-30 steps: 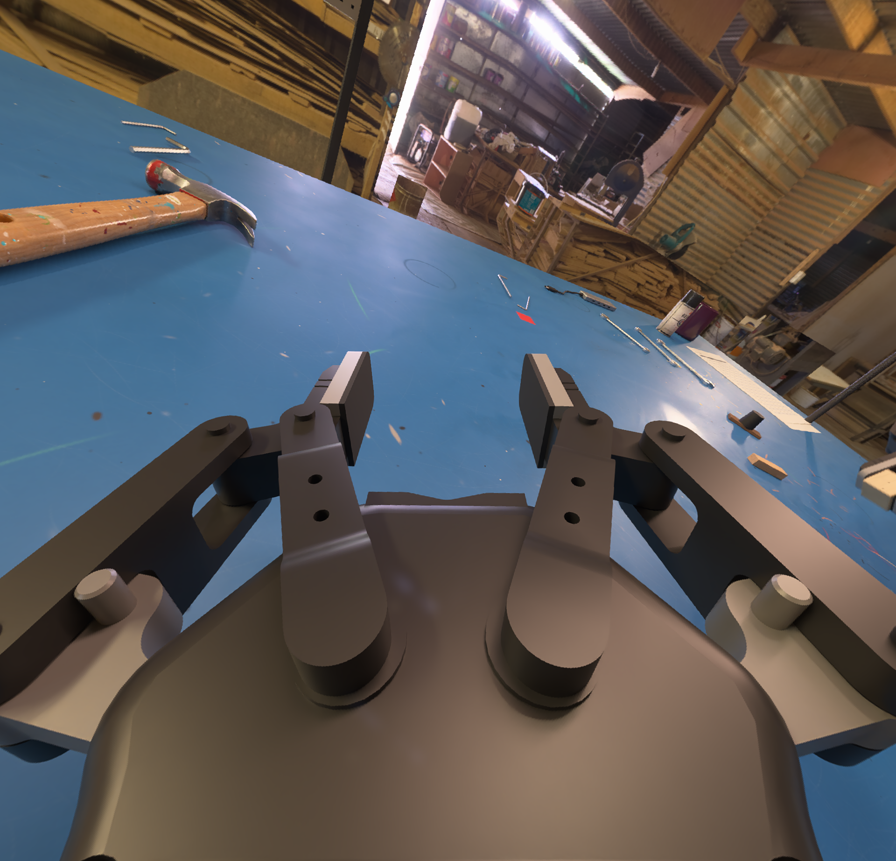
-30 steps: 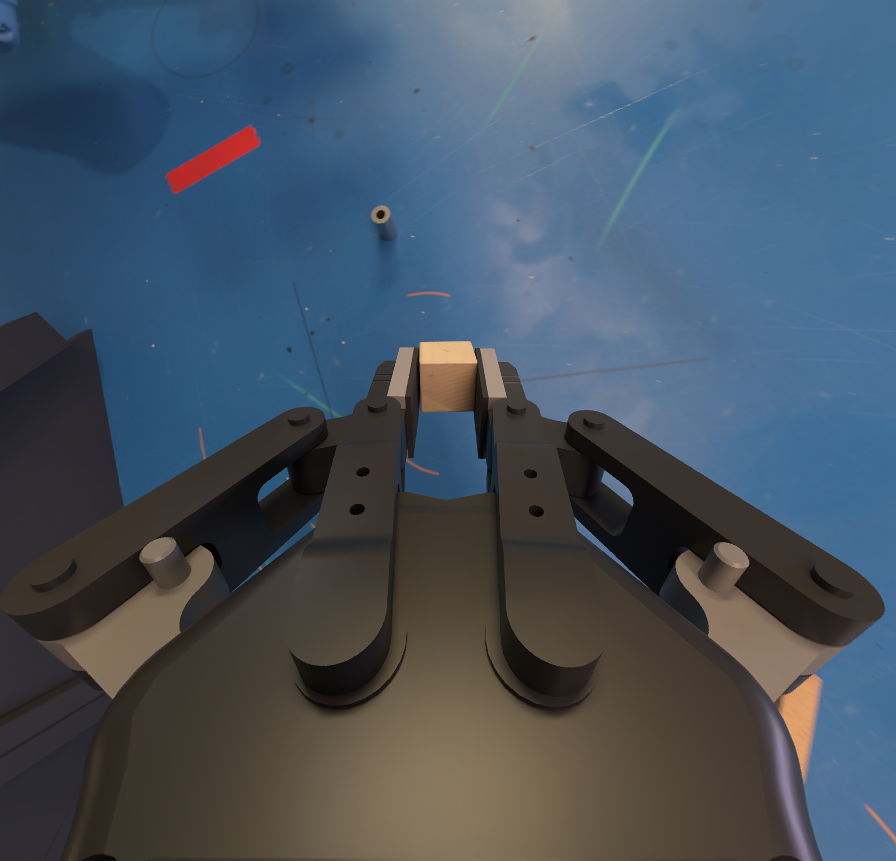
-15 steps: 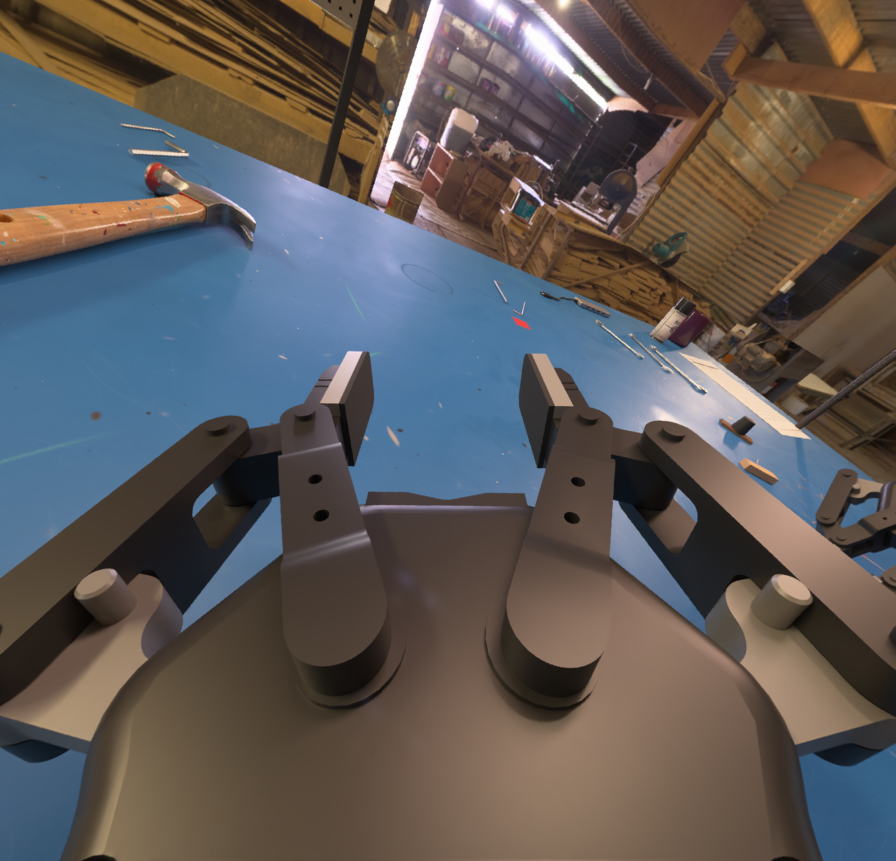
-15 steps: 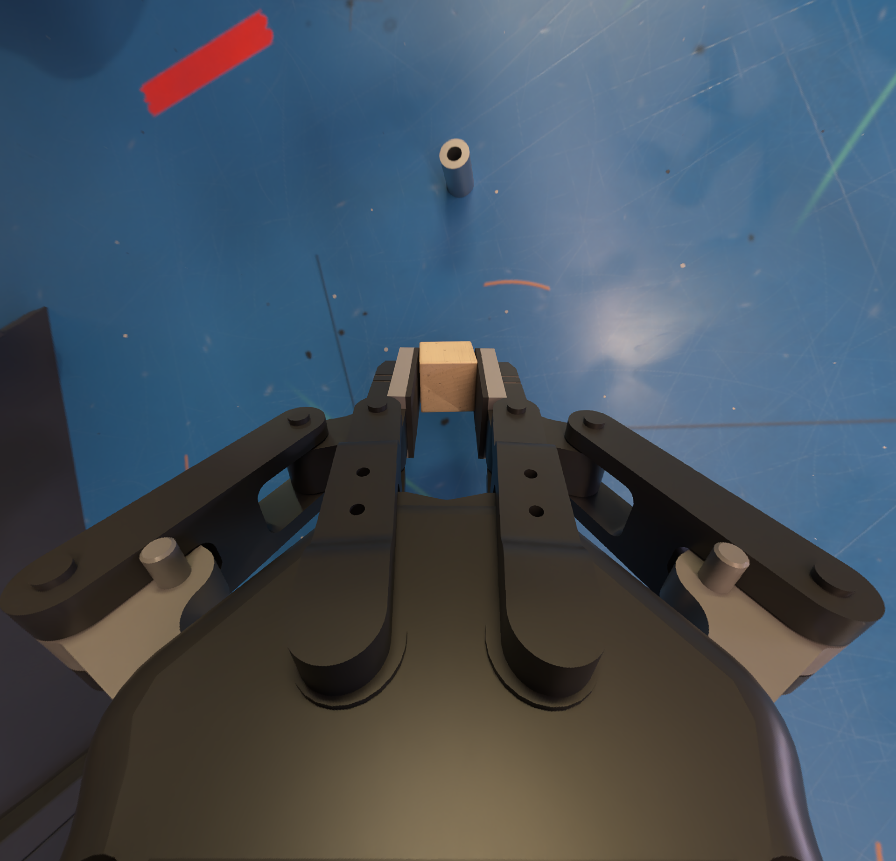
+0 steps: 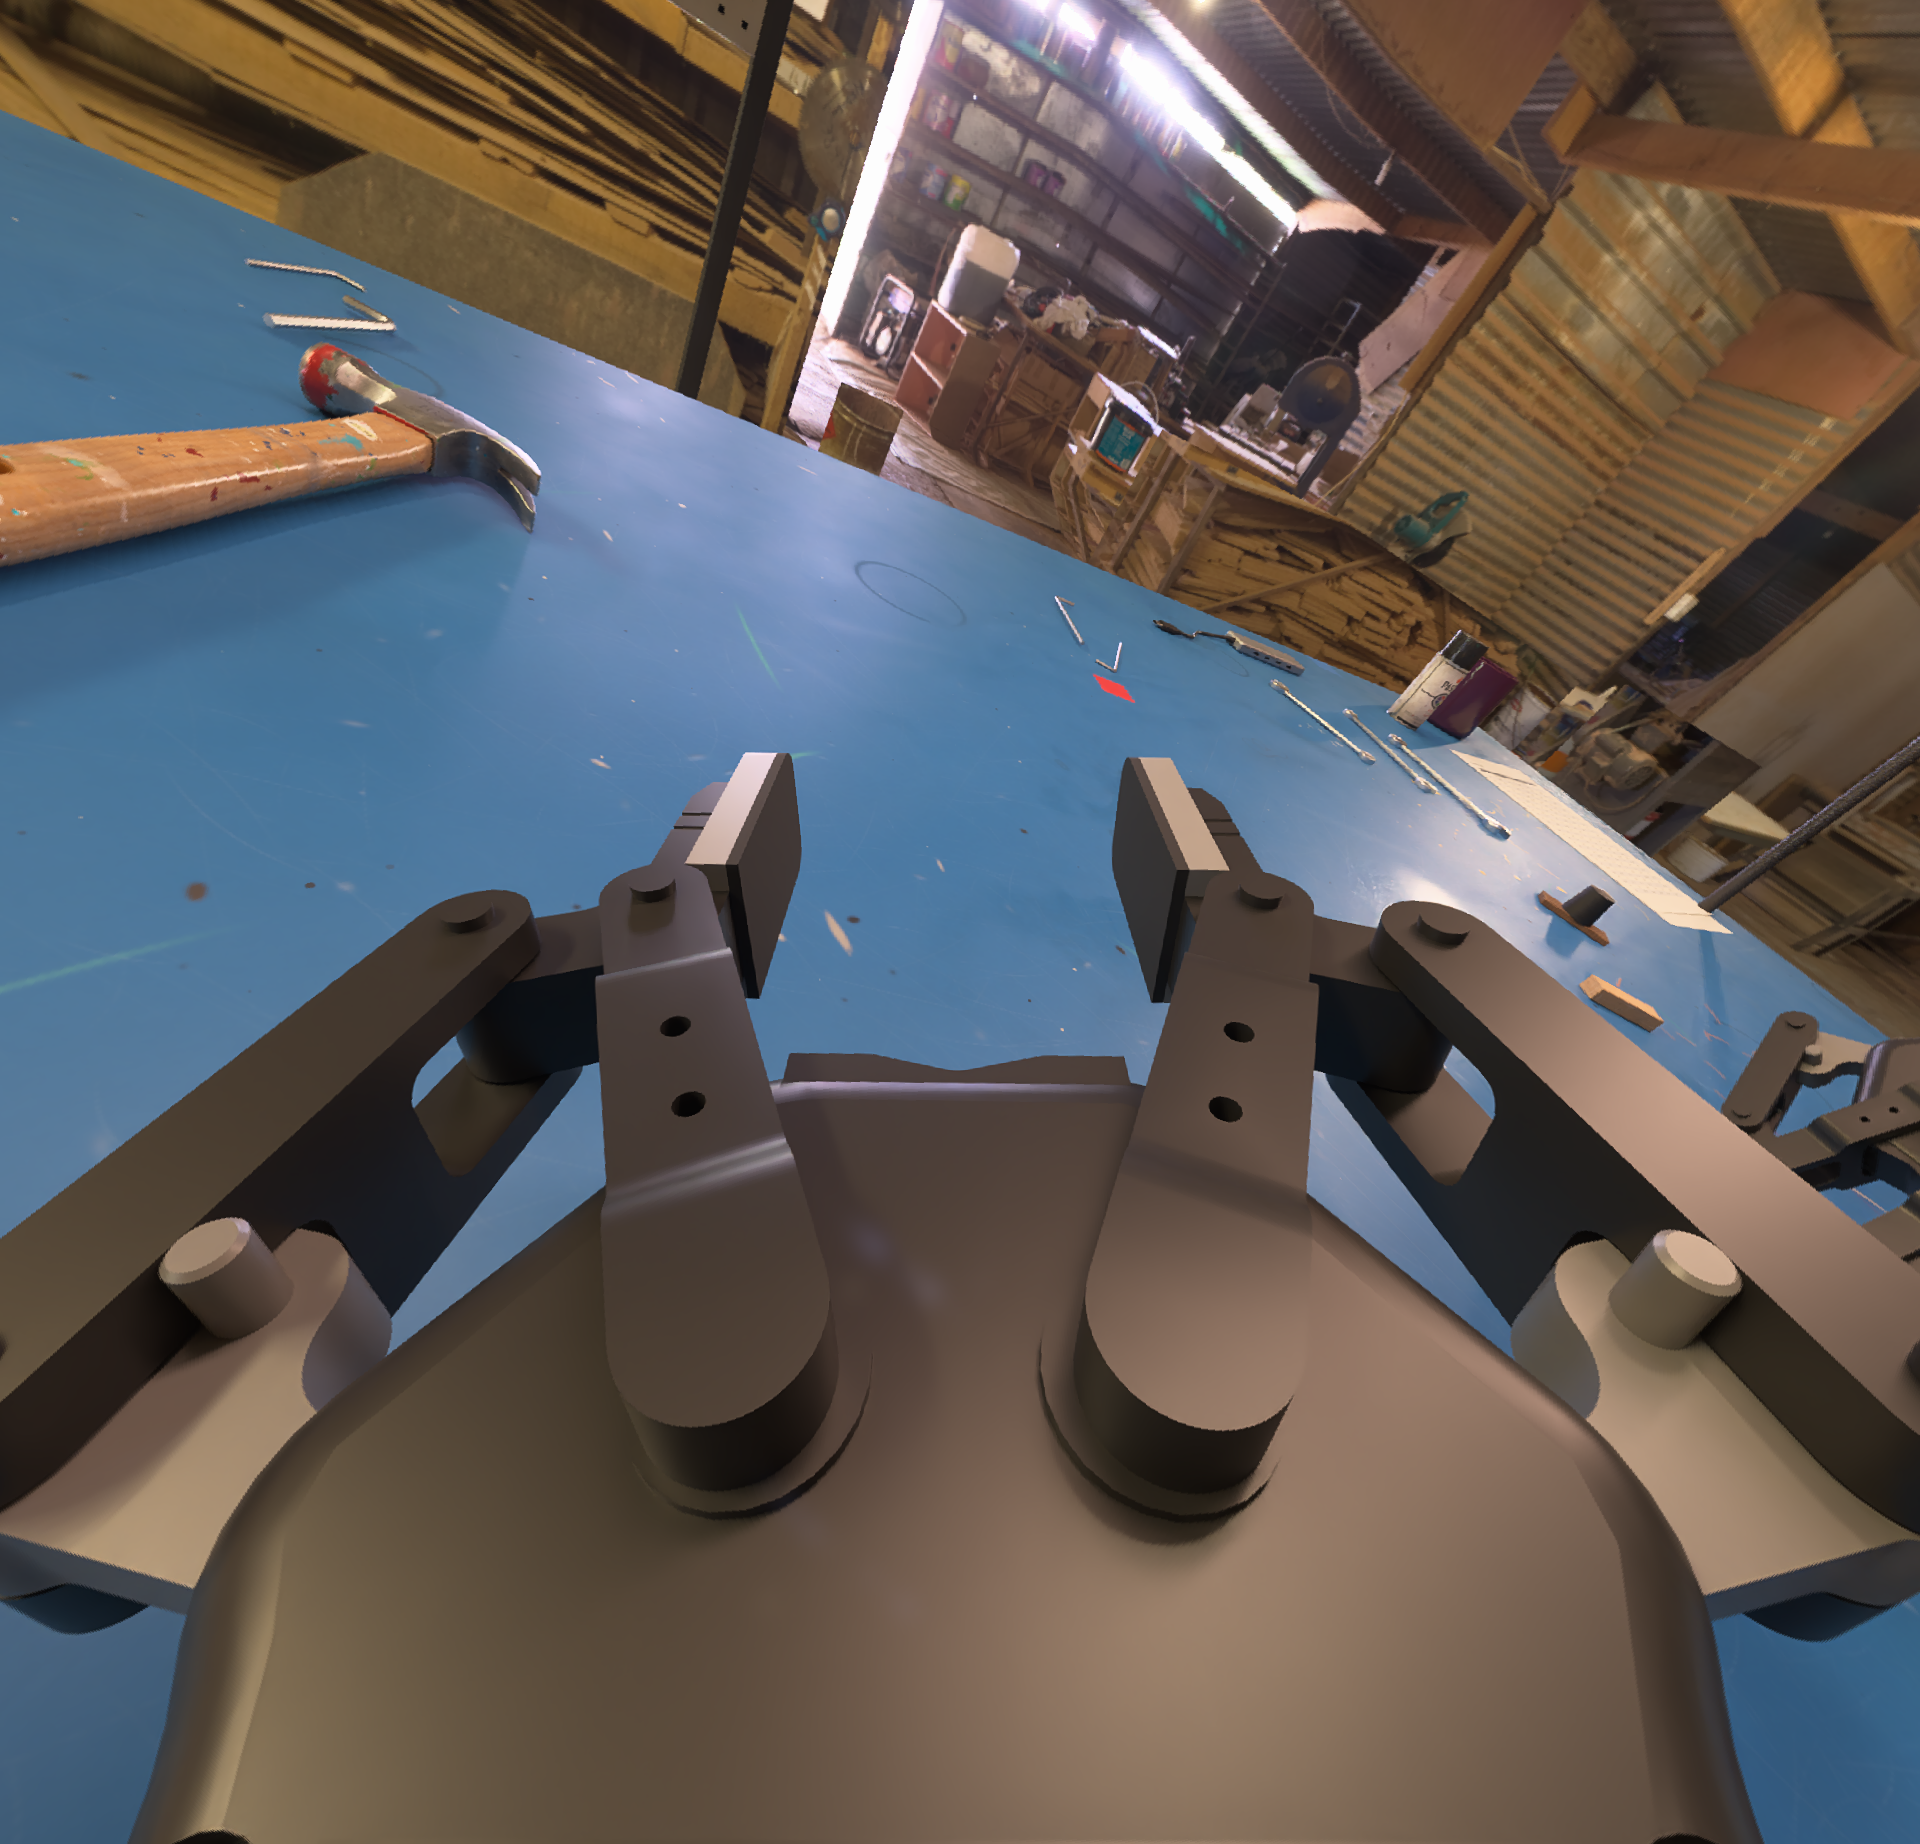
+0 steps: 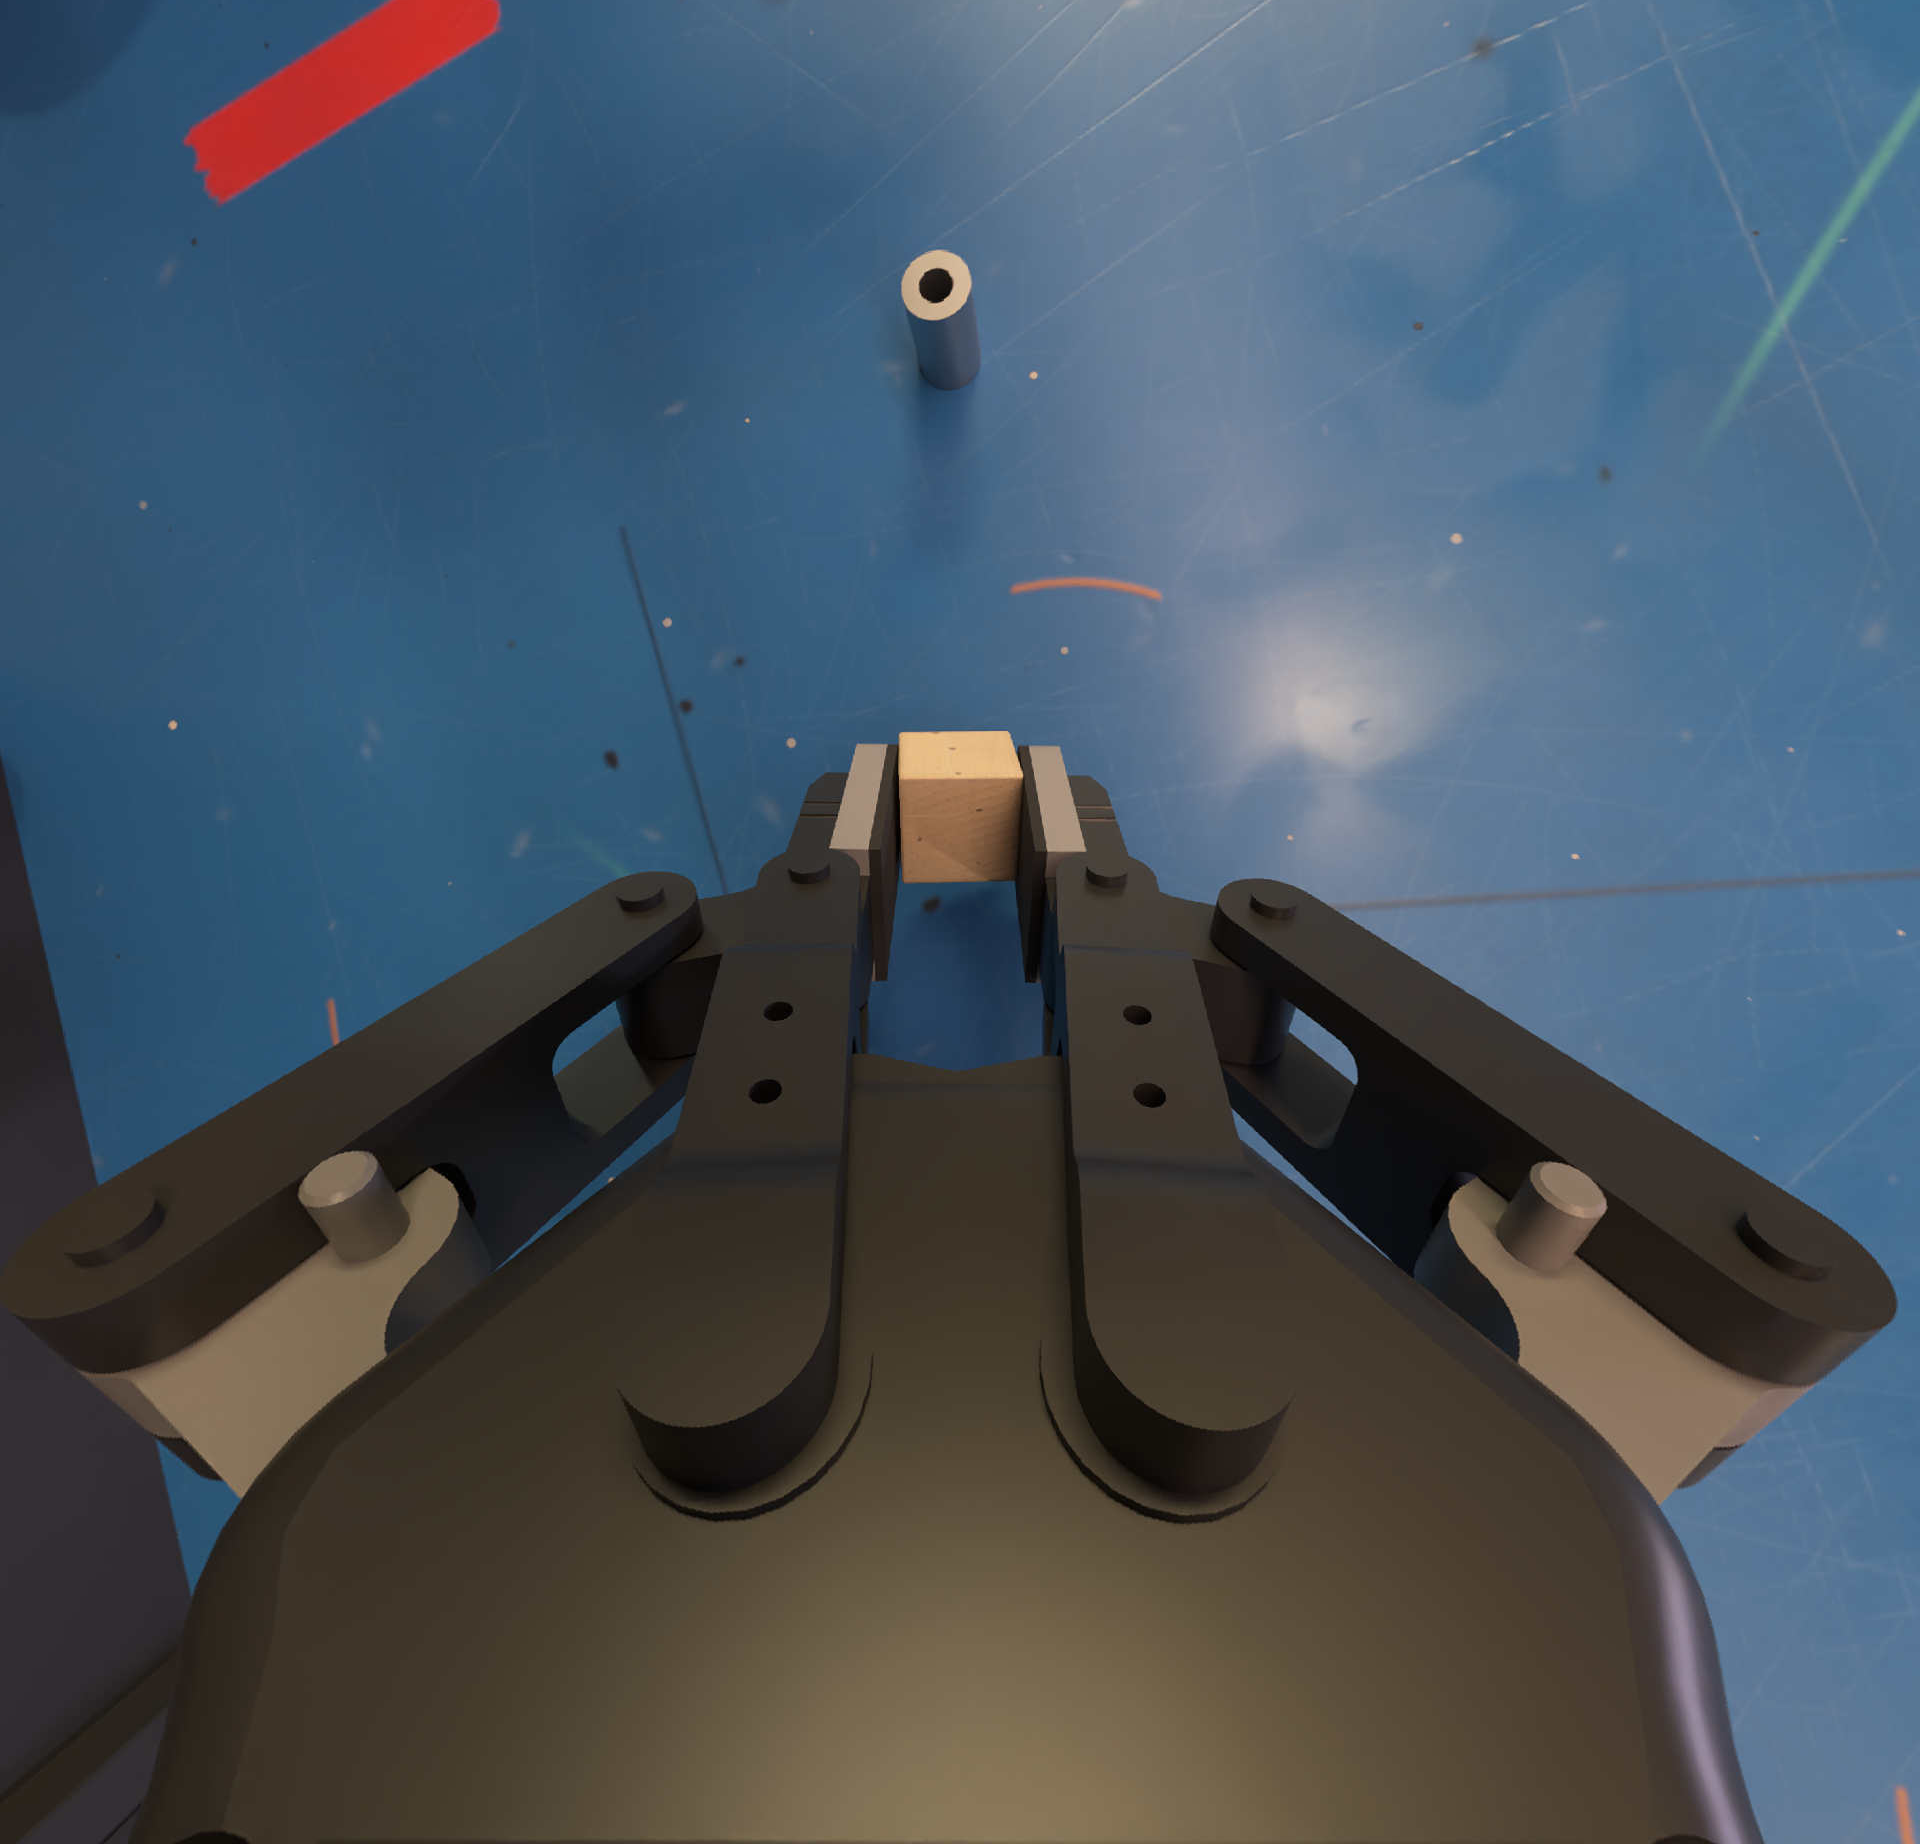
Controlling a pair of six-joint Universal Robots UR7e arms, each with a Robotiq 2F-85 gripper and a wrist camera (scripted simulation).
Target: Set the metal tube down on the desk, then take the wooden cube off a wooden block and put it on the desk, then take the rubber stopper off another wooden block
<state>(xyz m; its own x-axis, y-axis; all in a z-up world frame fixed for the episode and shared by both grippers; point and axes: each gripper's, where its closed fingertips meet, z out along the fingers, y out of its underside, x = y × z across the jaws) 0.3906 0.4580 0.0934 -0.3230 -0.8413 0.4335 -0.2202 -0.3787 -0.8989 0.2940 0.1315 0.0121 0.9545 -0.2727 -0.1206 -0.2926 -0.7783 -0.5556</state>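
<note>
My right gripper [image 6: 958, 807] is shut on the pale wooden cube [image 6: 956, 805] and holds it above the blue desk [image 6: 1351, 340]. The grey metal tube [image 6: 941, 331] stands upright on the desk ahead of the cube. My left gripper [image 5: 956, 859] is open and empty over the desk [image 5: 623, 703]. In the left wrist view, the black rubber stopper [image 5: 1587, 905] sits on a flat wooden block [image 5: 1571, 918] at the far right. A bare wooden block [image 5: 1621, 1000] lies nearer. The right gripper shows at the right edge of the left wrist view [image 5: 1829, 1098].
A hammer [image 5: 249, 475] lies at the far left, with hex keys beyond it. Wrenches [image 5: 1382, 755] and a white sheet [image 5: 1590, 849] lie toward the desk's far right edge, and a red tape mark near the middle of the far desk. The red tape [image 6: 343, 75] and a dark upright [image 6: 52, 1275] show in the right wrist view.
My right gripper with the cube has come closer to the desk and the tube, which looks larger. The right gripper has come further into the left wrist view. My left gripper stays open.
</note>
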